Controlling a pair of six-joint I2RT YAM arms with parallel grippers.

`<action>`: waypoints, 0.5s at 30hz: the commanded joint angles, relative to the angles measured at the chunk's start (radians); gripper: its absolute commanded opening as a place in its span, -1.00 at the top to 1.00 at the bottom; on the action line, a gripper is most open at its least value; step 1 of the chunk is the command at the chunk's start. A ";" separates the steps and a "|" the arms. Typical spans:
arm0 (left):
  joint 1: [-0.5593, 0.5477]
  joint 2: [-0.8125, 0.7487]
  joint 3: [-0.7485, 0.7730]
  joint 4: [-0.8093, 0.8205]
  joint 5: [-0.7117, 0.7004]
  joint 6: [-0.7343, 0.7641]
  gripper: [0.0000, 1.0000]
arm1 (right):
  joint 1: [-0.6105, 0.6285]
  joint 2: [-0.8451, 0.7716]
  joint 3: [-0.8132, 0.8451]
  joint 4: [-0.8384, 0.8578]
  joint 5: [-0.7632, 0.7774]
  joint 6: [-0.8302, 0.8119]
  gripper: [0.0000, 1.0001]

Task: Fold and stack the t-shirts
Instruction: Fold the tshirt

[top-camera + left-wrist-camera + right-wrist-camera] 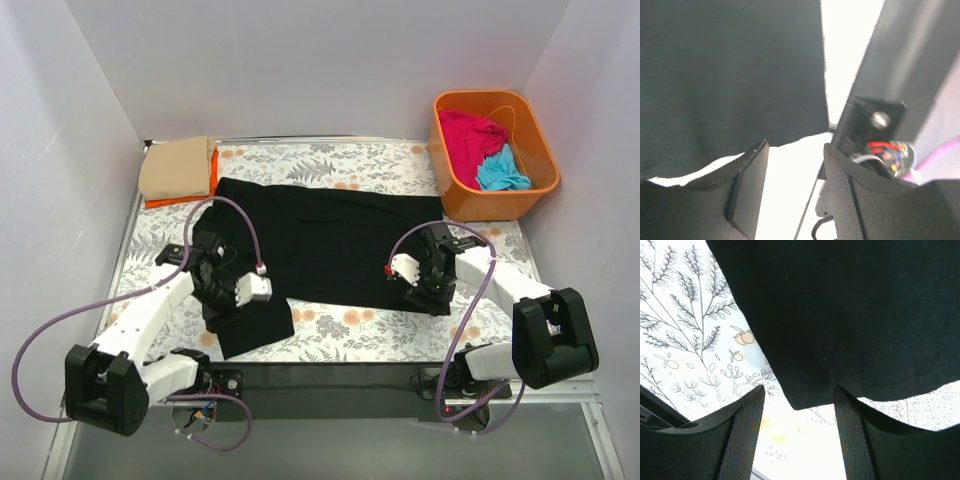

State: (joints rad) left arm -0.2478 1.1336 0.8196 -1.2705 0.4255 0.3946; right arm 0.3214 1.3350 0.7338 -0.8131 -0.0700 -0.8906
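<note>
Left jaws stand spread over the near-left part of the black shirt (320, 235) with nothing pinched. In the left wrist view the shirt's edge runs just at the tips of the two fingers (747, 190), and only a washed-out white surface shows in the gap between them. Right jaws are spread as well, at the shirt's near-right corner. In the right wrist view that corner dips a little way into the gap between the mesh-faced fingers (742, 440), and I cannot tell whether it touches either one. The black shirt lies spread wide and mostly flat across the middle of the floral sheet (345, 335) that covers the desk (330, 382). A flap of it reaches toward the near edge on the left, beneath the left jaws. The left arm (150, 320) comes in from the near left and the right arm (500, 285) from the near right. At the far-left corner a folded tan shirt (176, 168) sits on an orange shirt (178, 201), of which only a strip along the near and right edges shows. At the far-right corner stands an orange tub (497, 205). Inside it a magenta shirt (468, 133) lies crumpled toward the far-left side, and a turquoise shirt (502, 172) is bunched beside it, touching it. Purple cables (40, 345) loop from each arm.
</note>
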 commanded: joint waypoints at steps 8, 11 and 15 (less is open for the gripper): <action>-0.293 0.066 -0.085 -0.023 -0.039 0.011 0.24 | 0.005 0.044 0.004 0.051 0.050 -0.008 -0.08; -0.387 0.136 -0.094 0.048 -0.181 -0.046 0.32 | 0.005 0.046 0.013 0.049 0.053 -0.001 -0.08; -0.389 0.108 -0.140 0.086 -0.275 0.001 0.32 | 0.005 0.046 0.012 0.054 0.053 -0.010 -0.08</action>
State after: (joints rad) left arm -0.6308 1.2854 0.7067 -1.2266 0.2684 0.3820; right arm 0.3229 1.3819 0.7326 -0.7742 -0.0216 -0.8898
